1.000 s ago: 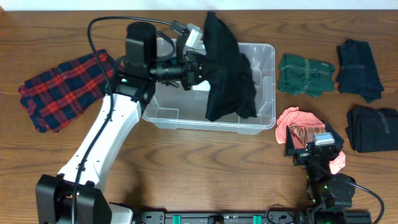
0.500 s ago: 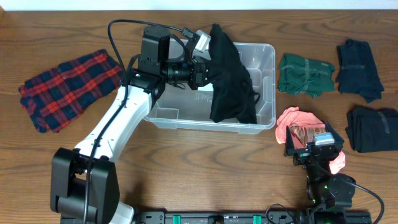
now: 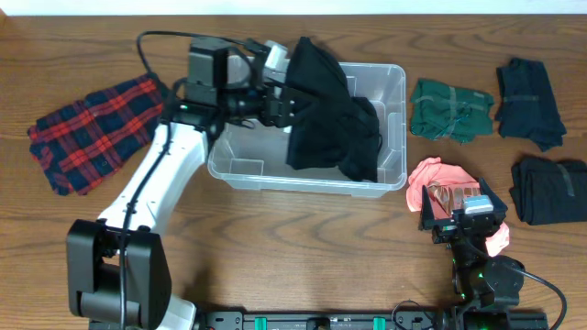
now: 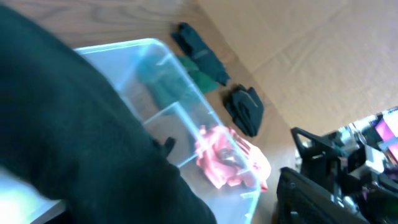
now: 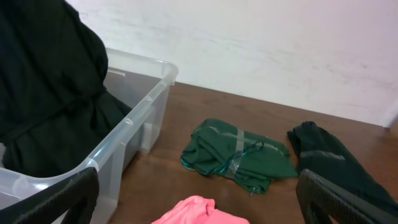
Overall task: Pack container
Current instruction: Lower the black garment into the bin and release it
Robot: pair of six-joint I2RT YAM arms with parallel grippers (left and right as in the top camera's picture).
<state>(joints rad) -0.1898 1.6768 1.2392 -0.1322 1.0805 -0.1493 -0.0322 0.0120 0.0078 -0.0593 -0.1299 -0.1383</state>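
The clear container stands at the middle back of the table. A black garment hangs from above its rim down into it and fills its right half. My left gripper is at the garment's upper left edge, above the bin. Its jaws look parted, with the cloth still draped against them. In the left wrist view one of my fingers shows at the lower right. My right gripper stands wide open and empty just above a pink garment, with the pink cloth below the open right gripper.
A green garment, a navy one and a black one lie to the right of the bin. A red and navy plaid cloth lies at the far left. The right arm shows in the left wrist view.
My left gripper has shifted left and its jaws have come apart. The black garment has slumped wider into the bin. The right arm has not moved.
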